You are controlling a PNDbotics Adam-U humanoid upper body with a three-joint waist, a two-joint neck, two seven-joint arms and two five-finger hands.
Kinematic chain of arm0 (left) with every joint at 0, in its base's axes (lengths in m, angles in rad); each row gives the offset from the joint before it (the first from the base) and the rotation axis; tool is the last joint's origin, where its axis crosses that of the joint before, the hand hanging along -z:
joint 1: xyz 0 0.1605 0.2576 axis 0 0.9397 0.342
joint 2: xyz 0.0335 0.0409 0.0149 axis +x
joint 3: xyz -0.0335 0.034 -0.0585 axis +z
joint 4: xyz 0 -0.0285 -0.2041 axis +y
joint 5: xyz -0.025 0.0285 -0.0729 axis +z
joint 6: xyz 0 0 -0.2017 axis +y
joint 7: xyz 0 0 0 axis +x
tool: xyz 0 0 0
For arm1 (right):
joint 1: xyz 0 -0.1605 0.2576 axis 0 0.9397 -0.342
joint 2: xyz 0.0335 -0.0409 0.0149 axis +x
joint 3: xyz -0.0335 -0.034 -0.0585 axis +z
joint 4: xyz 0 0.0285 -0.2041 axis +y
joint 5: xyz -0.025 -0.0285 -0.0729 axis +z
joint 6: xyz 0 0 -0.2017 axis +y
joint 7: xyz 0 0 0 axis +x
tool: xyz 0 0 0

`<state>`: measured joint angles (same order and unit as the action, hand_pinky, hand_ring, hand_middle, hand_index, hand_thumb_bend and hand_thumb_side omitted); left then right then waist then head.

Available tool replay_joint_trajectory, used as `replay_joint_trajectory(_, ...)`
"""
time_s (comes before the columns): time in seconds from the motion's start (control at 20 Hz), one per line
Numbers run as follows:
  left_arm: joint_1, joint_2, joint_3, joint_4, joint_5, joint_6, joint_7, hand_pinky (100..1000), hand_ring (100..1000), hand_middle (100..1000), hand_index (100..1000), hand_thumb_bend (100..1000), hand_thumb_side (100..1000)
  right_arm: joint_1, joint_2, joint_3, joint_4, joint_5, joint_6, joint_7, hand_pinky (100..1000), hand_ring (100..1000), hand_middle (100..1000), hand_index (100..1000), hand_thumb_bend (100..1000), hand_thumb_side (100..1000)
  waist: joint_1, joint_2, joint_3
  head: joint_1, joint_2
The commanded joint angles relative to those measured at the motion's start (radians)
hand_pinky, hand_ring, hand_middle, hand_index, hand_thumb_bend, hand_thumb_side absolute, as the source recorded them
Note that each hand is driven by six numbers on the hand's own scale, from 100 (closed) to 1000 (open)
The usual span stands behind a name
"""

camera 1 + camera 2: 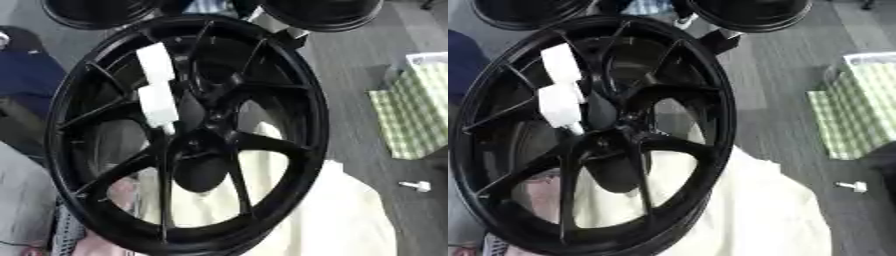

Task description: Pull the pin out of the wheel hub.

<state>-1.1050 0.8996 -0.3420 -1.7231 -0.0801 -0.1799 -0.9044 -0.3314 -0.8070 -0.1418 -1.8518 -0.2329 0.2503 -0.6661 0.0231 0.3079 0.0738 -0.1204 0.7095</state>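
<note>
1. A black wheel (592, 132) with thin spokes fills the left side.
2. A white two-block pin (560, 92) sticks into its hub (605, 142).
3. A small white piece (852, 186) lies on grey floor, right.

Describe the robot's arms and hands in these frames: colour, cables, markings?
Nothing to describe: no arm or hand can be made out in either eye view. The black wheel fills most of the frame, with dark shapes behind its spokes that I cannot identify. The only pale part at the hub is a white two-block piece ending in a thin tip.
</note>
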Motion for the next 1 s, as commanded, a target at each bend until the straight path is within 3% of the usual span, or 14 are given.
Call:
replay_joint_trajectory(0.05, -0.008, 0.038, -0.013, -0.016, -0.014, -0.018, -0.003, 882, 853, 773, 856, 482, 100, -0.012, -0.029, -0.008, -0.009, -0.002, 0.000, 0.001, 608, 656, 555, 667, 100, 492, 0.000, -0.016, -0.003, 0.001, -0.012)
replay_joint_trajectory(0.3, -0.013, 0.031, -0.041, -0.016, -0.032, -0.036, -0.003, 881, 850, 770, 850, 510, 100, -0.013, -0.029, -0.007, -0.008, -0.002, 0.000, 0.001, 608, 656, 555, 667, 100, 492, 0.001, -0.016, -0.005, 0.001, -0.014)
replay_joint_trajectory(0.6, -0.017, 0.025, -0.073, -0.010, -0.043, -0.054, -0.003, 885, 852, 771, 836, 482, 100, -0.014, -0.030, -0.007, -0.008, -0.002, -0.001, 0.002, 608, 656, 555, 667, 100, 496, 0.004, -0.013, -0.008, 0.001, -0.018)
replay_joint_trajectory(0.75, -0.004, 0.042, -0.095, -0.019, -0.050, -0.063, -0.003, 886, 855, 775, 837, 513, 100, -0.011, -0.033, -0.008, -0.007, -0.003, -0.002, 0.000, 608, 656, 554, 666, 100, 497, 0.011, -0.010, -0.009, 0.000, -0.015)
replay_joint_trajectory(0.8, 0.004, 0.052, -0.101, -0.029, -0.054, -0.068, -0.003, 886, 856, 776, 839, 576, 100, -0.010, -0.035, -0.008, -0.007, -0.003, -0.003, -0.001, 607, 656, 554, 666, 100, 498, 0.014, -0.010, -0.008, 0.000, -0.013)
replay_joint_trajectory(0.85, 0.011, 0.062, -0.105, -0.039, -0.058, -0.071, -0.003, 886, 857, 779, 842, 543, 100, -0.010, -0.037, -0.009, -0.006, -0.002, -0.003, -0.002, 607, 656, 555, 666, 100, 498, 0.017, -0.009, -0.008, -0.001, -0.011)
replay_joint_trajectory(1.0, 0.032, 0.086, -0.105, -0.067, -0.069, -0.080, -0.003, 886, 860, 784, 846, 566, 100, -0.011, -0.040, -0.007, -0.007, -0.002, -0.004, -0.001, 607, 656, 554, 666, 100, 500, 0.024, -0.007, -0.008, -0.001, -0.007)
